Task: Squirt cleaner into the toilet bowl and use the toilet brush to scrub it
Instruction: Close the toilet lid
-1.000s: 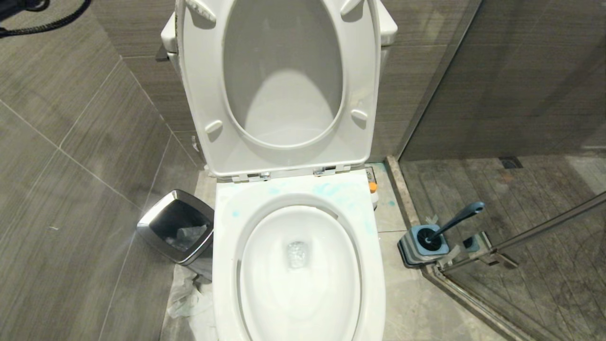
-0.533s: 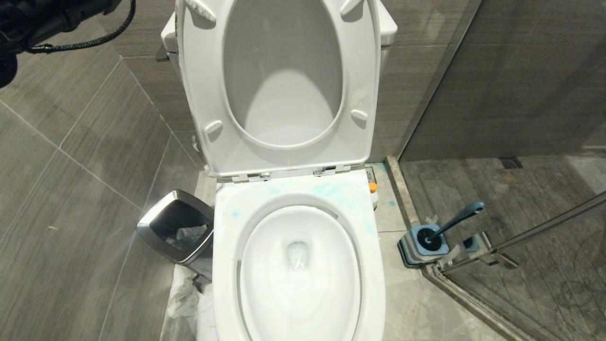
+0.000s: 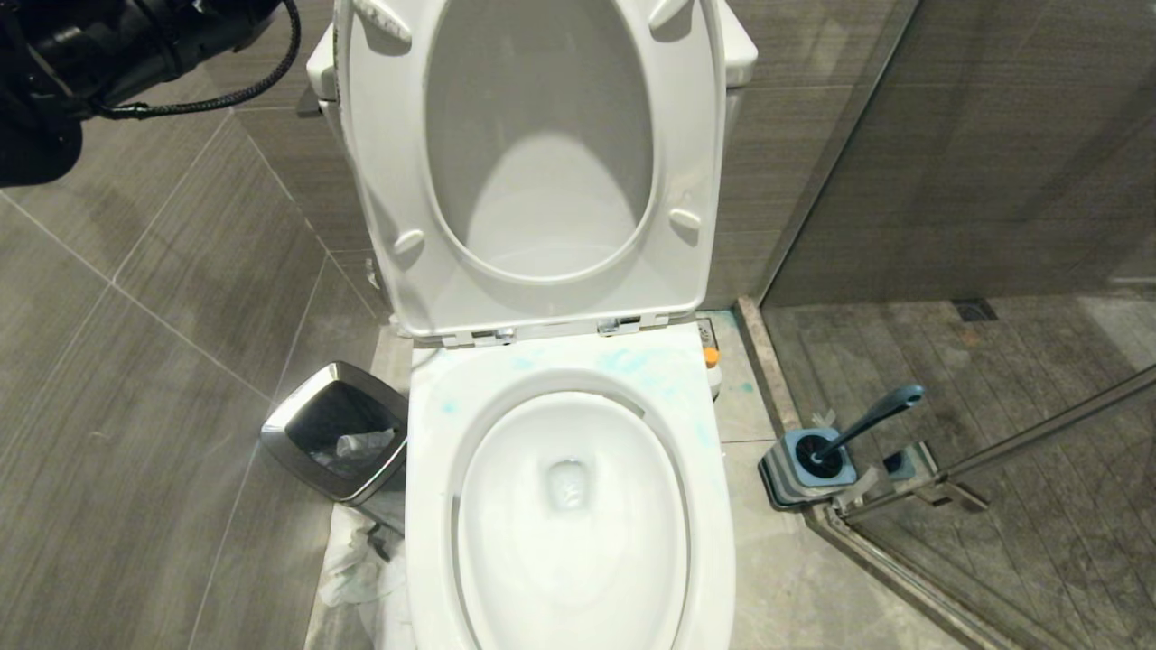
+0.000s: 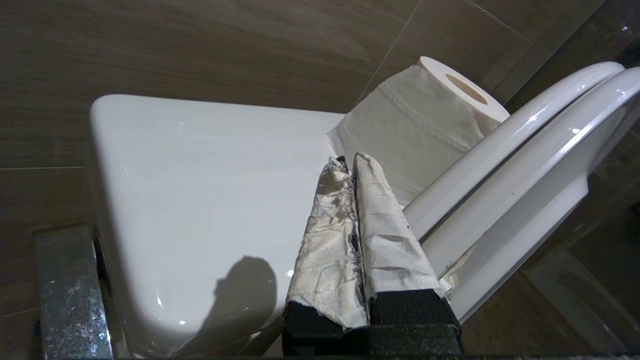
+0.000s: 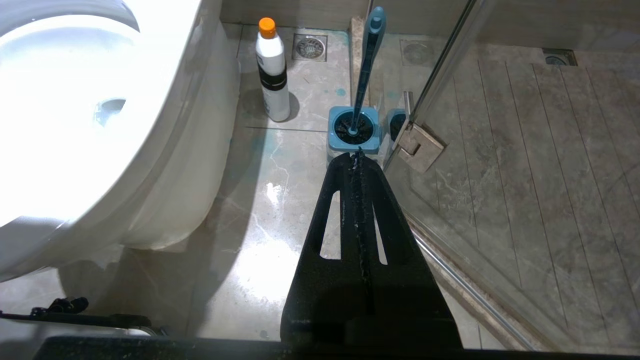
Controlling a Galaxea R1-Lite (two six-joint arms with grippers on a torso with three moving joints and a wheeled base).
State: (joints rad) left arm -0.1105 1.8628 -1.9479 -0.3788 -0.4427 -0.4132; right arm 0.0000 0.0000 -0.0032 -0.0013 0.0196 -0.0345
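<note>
The white toilet bowl (image 3: 432, 506) stands in the middle of the head view with seat and lid (image 3: 397, 181) raised. Pale turquoise cleaner (image 3: 632, 363) is smeared on the back of the rim. The teal toilet brush (image 3: 874, 415) stands in its blue holder (image 3: 806, 462) on the floor to the right. My left gripper (image 4: 350, 162) is shut and empty, its fingers wrapped in white paper, close to the cistern (image 4: 200, 190). Only the left arm (image 3: 99, 54) shows in the head view. My right gripper (image 5: 357, 155) is shut and empty, well above the floor, back from the holder (image 5: 340, 142) and brush (image 5: 369, 55).
A white bottle with an orange cap (image 5: 272, 70) stands on the floor beside the bowl. A toilet roll (image 4: 425, 120) sits on the cistern. A square steel bin (image 3: 339, 431) is left of the bowl. A glass shower door (image 3: 993, 442) with a hinge (image 5: 419, 145) sits right of the holder.
My left arm has come further into the head view from the top left corner, moving right towards the cistern. The toilet, brush and right gripper have not moved.
</note>
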